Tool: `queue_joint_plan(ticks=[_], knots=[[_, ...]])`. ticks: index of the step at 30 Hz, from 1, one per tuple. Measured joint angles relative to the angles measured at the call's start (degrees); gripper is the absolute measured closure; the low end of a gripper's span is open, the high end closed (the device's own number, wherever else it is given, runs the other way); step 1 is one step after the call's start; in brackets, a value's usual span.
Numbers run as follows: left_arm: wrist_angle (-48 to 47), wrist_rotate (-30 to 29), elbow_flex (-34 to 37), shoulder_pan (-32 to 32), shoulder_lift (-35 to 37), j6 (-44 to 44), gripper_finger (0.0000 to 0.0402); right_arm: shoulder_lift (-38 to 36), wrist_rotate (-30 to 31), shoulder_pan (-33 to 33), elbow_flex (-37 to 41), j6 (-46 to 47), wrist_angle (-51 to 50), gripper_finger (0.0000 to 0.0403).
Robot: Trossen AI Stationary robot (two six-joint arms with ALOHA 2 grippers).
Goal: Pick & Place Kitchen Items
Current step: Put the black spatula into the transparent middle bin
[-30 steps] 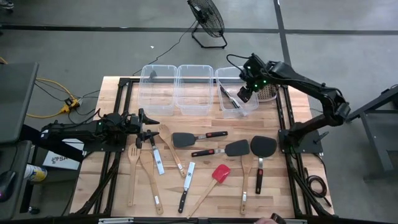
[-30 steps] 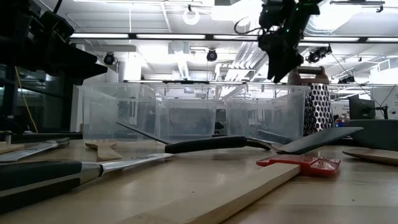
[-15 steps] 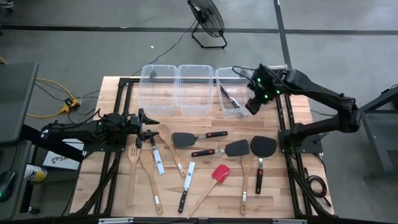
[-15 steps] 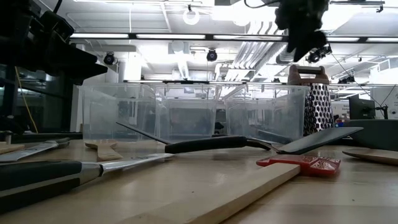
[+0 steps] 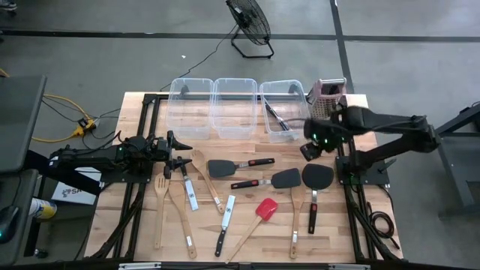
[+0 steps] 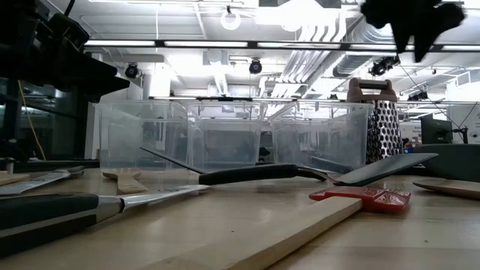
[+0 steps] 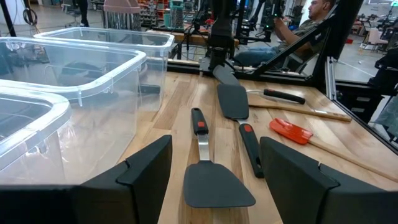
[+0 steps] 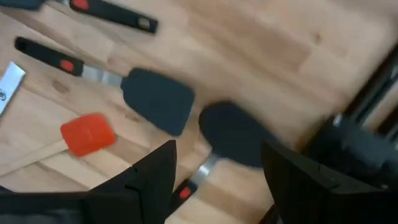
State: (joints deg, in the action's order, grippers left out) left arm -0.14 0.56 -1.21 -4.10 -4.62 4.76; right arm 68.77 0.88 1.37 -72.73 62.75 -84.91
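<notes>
Many kitchen items lie flat on the wooden table (image 5: 352, 225): black turners (image 5: 221, 167) (image 5: 285, 178) (image 5: 317, 176), a red-headed spatula (image 5: 266, 208), black-handled knives (image 5: 225, 217) and pale wooden spoons (image 5: 161, 202). One dark utensil (image 5: 277, 120) lies in the right clear bin (image 5: 292, 90). My right gripper (image 5: 309, 152) hangs open and empty, pointing down, high above the two right-hand turners (image 8: 158, 99) (image 8: 233, 134). My left gripper (image 5: 180, 150) rests open and level at the table's left, touching nothing; a turner (image 7: 217, 183) lies ahead of it.
Three clear bins (image 5: 190, 105) (image 5: 234, 105) stand in a row along the far edge. A metal box grater (image 5: 328, 94) stands just right of them. Bare wood shows between the bins and the utensils. A person sits beyond the table (image 7: 298, 31).
My right gripper has swung from above the right bin toward the table's near and right edges, rolling about its own axis and tipping to point down. It has stayed open and empty. The grater it covered now shows.
</notes>
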Motion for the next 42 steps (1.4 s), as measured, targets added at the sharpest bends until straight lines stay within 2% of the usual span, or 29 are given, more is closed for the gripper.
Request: queue_joint_plan(ticks=[6, 13, 19, 29, 42], knots=[[0.0, 0.0, 0.0, 0.0, 0.0, 0.0, 0.0162, 0.0, 0.1, -11.1, 6.3, 18.5, -0.2, 0.0179], [0.0, 0.0, 0.0, 0.0, 0.0, 0.0, 0.0162, 0.0, -6.0, -19.0, 16.4, 31.8, 6.8, 0.0179], [0.0, 0.0, 0.0, 0.0, 0.0, 0.0, 0.0162, 0.0, -8.4, -22.1, 22.3, 37.1, 12.2, 0.0179], [0.0, 0.0, 0.0, 0.0, 0.0, 0.0, 0.0162, 0.0, -8.9, -25.7, 29.1, 43.8, 25.0, 0.0179], [0.0, 0.0, 0.0, 0.0, 0.0, 0.0, 0.0162, 5.1, -8.8, -30.6, 31.7, 50.3, 33.9, 0.0191]])
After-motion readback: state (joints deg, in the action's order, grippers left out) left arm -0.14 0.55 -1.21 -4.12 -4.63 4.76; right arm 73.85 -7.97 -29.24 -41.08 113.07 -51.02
